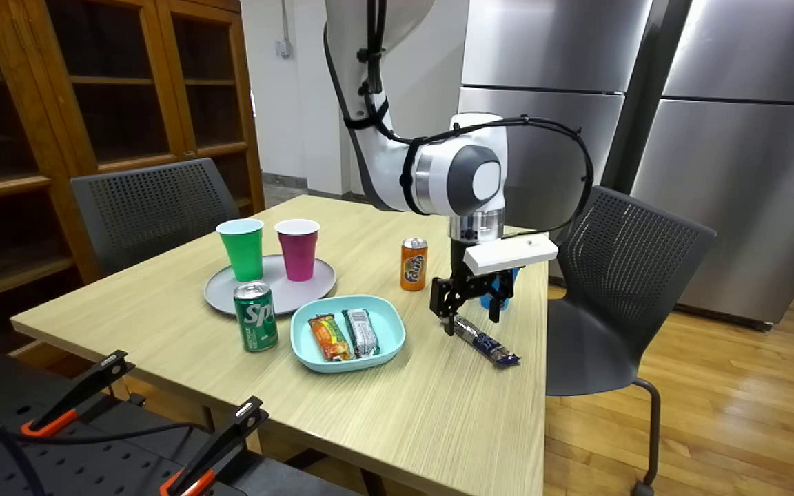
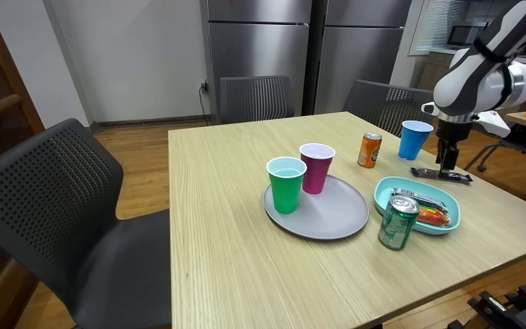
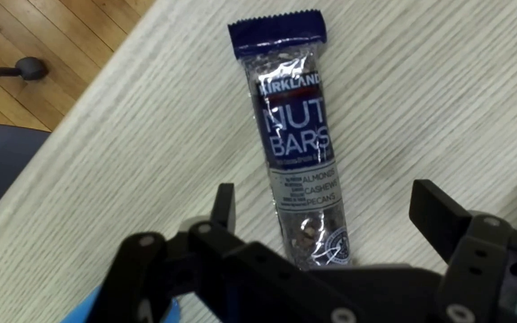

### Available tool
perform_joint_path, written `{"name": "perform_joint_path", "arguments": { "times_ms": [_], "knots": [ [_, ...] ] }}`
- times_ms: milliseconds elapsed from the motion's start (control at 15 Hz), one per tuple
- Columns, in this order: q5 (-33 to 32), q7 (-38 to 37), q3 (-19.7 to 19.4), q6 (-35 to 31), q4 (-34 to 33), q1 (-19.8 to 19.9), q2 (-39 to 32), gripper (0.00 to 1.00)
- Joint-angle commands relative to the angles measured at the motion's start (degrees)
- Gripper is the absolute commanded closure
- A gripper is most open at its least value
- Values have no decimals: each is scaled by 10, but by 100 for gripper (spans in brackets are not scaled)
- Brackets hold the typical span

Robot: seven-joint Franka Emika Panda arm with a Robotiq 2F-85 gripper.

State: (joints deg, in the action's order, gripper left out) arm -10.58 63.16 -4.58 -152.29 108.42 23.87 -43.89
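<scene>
A spread claw [image 3: 323, 204] is straddling a wrapped nut bar [image 3: 294, 139], pinching nothing; the bar is lying flat near a blue cup [image 2: 414, 140] because the desk [image 2: 226, 219] is supporting it.

Green cup [image 2: 286, 194] on grey plate [image 2: 334, 214]; orange can [image 2: 369, 151] upright.
</scene>
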Motion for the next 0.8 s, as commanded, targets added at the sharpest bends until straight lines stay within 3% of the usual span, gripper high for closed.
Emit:
{"name": "perform_joint_path", "arguments": {
  "times_ms": [0,733],
  "knots": [
    [-3,14,1,11,-27,4,-17,0],
    [-1,4,0,2,-15,1,-14,0]
  ]
}}
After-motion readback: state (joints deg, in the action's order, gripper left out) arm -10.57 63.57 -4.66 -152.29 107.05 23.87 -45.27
